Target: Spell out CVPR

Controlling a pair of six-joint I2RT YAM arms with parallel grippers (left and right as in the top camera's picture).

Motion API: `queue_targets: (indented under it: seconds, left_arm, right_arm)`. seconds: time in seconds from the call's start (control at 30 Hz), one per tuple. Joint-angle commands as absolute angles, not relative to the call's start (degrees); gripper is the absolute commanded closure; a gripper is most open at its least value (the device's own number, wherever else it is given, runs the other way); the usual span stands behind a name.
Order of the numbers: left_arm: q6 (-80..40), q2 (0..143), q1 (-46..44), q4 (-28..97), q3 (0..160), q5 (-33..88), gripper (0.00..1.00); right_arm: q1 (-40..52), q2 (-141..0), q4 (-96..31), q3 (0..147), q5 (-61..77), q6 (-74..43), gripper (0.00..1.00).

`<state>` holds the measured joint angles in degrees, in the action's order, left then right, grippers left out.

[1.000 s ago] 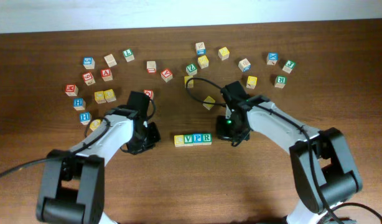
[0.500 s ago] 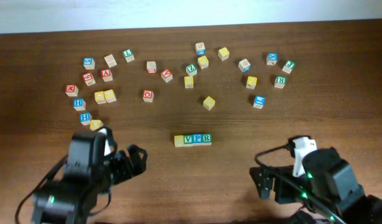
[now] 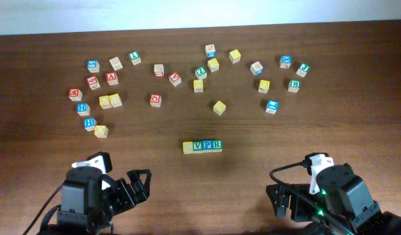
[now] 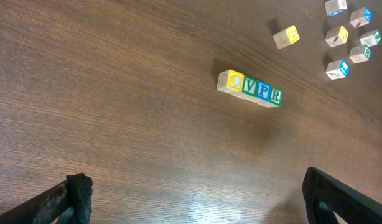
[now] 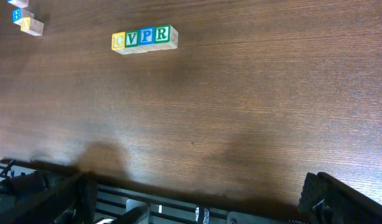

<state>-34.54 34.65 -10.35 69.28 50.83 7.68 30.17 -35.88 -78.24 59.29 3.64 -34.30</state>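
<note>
Four letter blocks stand side by side in a row (image 3: 202, 146) at the table's middle front, reading C (image 3: 188, 147), V (image 3: 198, 146), P (image 3: 208, 145), R (image 3: 217, 145). The left wrist view has the same row (image 4: 249, 89) lying slightly slanted; the right wrist view has the row (image 5: 145, 38) at its upper left. My left gripper (image 3: 138, 186) sits at the front left, well clear of the row, open and empty (image 4: 197, 199). At the front right my right gripper (image 3: 282, 202) is also open with nothing between its fingers (image 5: 200, 199).
Several loose letter blocks lie scattered across the back of the wooden table: a left cluster (image 3: 96, 85), a middle group (image 3: 207, 65) and a right group (image 3: 279, 78). One yellow block (image 3: 219, 108) lies nearest the row. The table's front edge (image 5: 178, 186) runs under the right gripper.
Both arms pulled back from beside the row to the front corners of the table. Both grippers went from shut to wide open. The row stayed put.
</note>
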Motion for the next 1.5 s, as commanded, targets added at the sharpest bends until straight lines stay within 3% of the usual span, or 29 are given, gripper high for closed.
queue_targets:
  seconds: [0.0, 0.1, 0.23, 0.33, 0.43, 0.6, 0.93, 1.47]
  left_arm:
    - [-35.14, 34.37, -10.07, 69.17, 50.28, 7.68, 0.01]
    - [-35.14, 34.37, -10.07, 69.17, 50.28, 7.68, 0.01]
    - [-35.14, 34.37, -10.07, 69.17, 50.28, 7.66, 0.01]
    - [-35.14, 34.37, -10.07, 69.17, 50.28, 7.68, 0.01]
    - [-35.14, 34.37, -10.07, 69.17, 50.28, 7.68, 0.01]
    - [-35.11, 34.37, -10.07, 69.17, 50.28, 7.68, 0.01]
    - [-35.14, 34.37, -10.07, 69.17, 50.28, 7.68, 0.01]
    - [-35.14, 34.37, -10.07, 69.17, 50.28, 7.68, 0.01]
  right_arm:
    - [30.52, -35.62, -78.28, 59.02, 2.50, -34.59, 0.02]
    - [28.62, -34.98, -78.30, 59.02, -1.08, -34.57, 0.02]
    - [16.29, -32.27, -78.56, 58.13, -4.82, -33.61, 0.02]
    - [10.72, -26.46, -66.92, 51.24, -0.21, -28.01, 0.01]
    - [2.50, -16.60, -48.18, 36.10, 14.46, -17.69, 0.02]
    - [5.37, -1.23, -24.97, 15.75, 14.35, -17.34, 0.02]
    - [5.41, -0.19, -2.09, 2.76, 7.03, -13.74, 0.02]
    - [3.99, -0.19, -4.69, 0.32, 1.80, -7.29, 0.02]
